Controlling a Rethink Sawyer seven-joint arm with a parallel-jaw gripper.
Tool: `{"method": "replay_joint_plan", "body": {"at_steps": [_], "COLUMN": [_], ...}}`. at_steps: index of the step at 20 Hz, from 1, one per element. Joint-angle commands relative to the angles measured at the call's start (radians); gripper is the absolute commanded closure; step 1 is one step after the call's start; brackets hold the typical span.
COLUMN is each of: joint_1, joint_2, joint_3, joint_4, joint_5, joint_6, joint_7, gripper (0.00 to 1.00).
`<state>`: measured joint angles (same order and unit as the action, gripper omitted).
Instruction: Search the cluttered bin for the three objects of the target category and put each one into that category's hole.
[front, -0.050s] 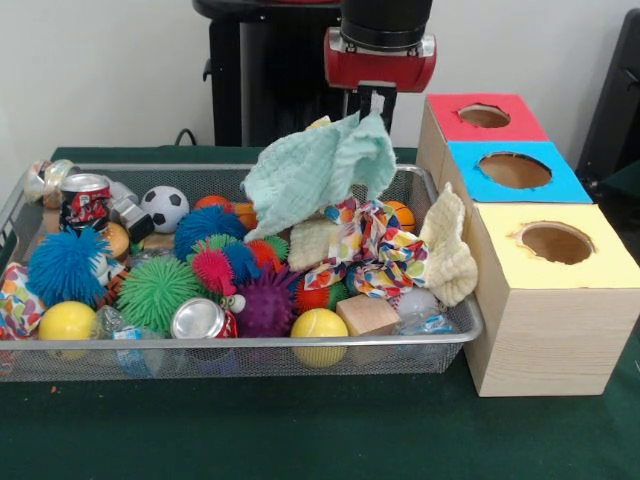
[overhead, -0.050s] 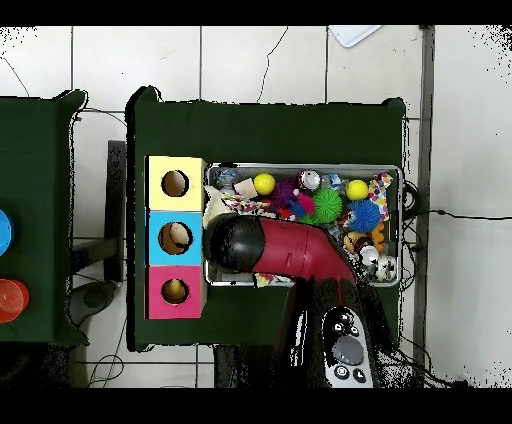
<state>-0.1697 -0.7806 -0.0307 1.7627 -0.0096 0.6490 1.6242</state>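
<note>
My gripper (front, -0.050s: 375, 108) is shut on a mint green cloth (front, -0.050s: 315, 172), which hangs lifted above the back right of the wire bin (front, -0.050s: 250, 352). Below it lie a bright patterned cloth (front, -0.050s: 372, 250) and a small cream cloth (front, -0.050s: 312, 243). Another cream cloth (front, -0.050s: 448, 250) drapes over the bin's right edge. To the right stands a wooden box with a red hole (front, -0.050s: 485, 117), a blue hole (front, -0.050s: 515, 170) and a yellow hole (front, -0.050s: 555, 243). In the overhead view the arm (overhead, -0.050s: 285, 250) covers the bin's left part (overhead, -0.050s: 300, 166) and hides the gripper.
The bin holds several spiky balls (front, -0.050s: 158, 292), a blue one (front, -0.050s: 66, 265), two yellow balls (front, -0.050s: 319, 325), a soccer ball (front, -0.050s: 165, 208), cans (front, -0.050s: 86, 200), a crushed can (front, -0.050s: 200, 320) and a wooden block (front, -0.050s: 367, 315). Green table cloth (front, -0.050s: 300, 430) lies in front.
</note>
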Motion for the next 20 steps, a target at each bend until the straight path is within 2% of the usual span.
{"method": "replay_joint_plan", "body": {"at_steps": [1,4,8,14,20], "joint_1": [0.010,0.000,-0.019,-0.081,-0.282], "joint_2": [-0.011,0.002,0.006,0.044,0.124], "joint_3": [-0.027,-0.028,-0.023,0.007,0.072], "joint_4": [0.047,0.027,0.042,-0.020,-0.097], "joint_5": [0.066,0.039,0.040,0.034,-0.066], "joint_6": [0.072,0.044,0.021,0.022,-0.005], "joint_7": [0.249,0.213,0.191,0.124,-0.116], "gripper": [0.00,0.00,0.00,0.00,0.00]}}
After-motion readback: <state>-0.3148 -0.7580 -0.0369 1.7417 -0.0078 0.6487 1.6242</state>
